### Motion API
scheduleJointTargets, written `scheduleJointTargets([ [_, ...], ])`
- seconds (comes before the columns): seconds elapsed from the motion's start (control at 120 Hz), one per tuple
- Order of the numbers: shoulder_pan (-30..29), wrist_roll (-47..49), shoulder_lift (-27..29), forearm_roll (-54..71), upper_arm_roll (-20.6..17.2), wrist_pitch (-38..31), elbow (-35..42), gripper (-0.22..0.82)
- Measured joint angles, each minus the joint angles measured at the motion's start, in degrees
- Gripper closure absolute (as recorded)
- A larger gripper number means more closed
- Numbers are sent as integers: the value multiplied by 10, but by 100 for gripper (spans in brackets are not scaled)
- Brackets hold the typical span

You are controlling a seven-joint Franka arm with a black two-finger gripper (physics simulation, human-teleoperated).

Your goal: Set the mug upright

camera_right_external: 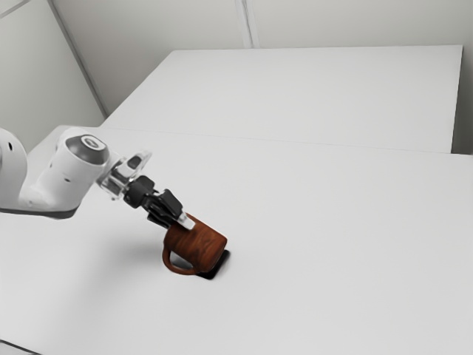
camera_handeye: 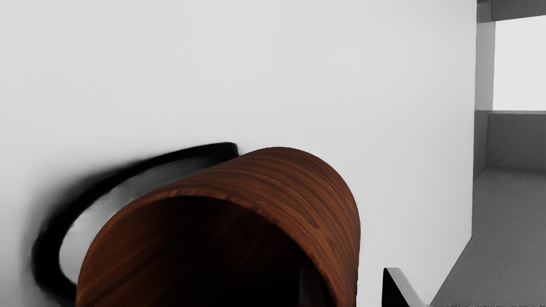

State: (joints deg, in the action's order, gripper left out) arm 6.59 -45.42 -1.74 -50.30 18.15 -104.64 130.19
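The brown wood-grained mug [camera_right_external: 198,245] is tipped over above the white table, its mouth toward the gripper [camera_right_external: 186,221] and its handle toward the exterior view's lower left. Whether it rests on the table I cannot tell. In the wrist view the mug [camera_handeye: 294,183] has its open mouth facing the camera. My gripper [camera_handeye: 347,277] straddles the mug's wall: one finger is inside the dark mouth, the other outside with a strip of table visible between it and the wall. The fingers stand open. The mug's base is hidden in the wrist view.
A white table [camera_right_external: 332,237] spreads around the mug, with another white surface [camera_right_external: 310,96] behind it. A dark shadow [camera_right_external: 216,268] lies under the mug. A thin dark cable [camera_right_external: 18,346] is at the exterior view's lower left corner.
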Motion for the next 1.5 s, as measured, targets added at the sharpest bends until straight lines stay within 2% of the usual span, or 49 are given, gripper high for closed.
scheduleJointTargets([
  [0.217,8,18,11,7,-1,-2,-6,73],
  [0.592,7,44,15,34,-8,-6,-38,78],
  [0.733,1,54,40,121,-23,-37,-60,79],
  [0.967,47,67,71,313,-50,-117,-56,79],
  [1.092,50,73,71,390,-61,-153,-53,79],
  [1.275,51,80,62,444,-62,-195,-52,79],
  [1.5,49,88,48,458,-62,-214,-52,79],
])
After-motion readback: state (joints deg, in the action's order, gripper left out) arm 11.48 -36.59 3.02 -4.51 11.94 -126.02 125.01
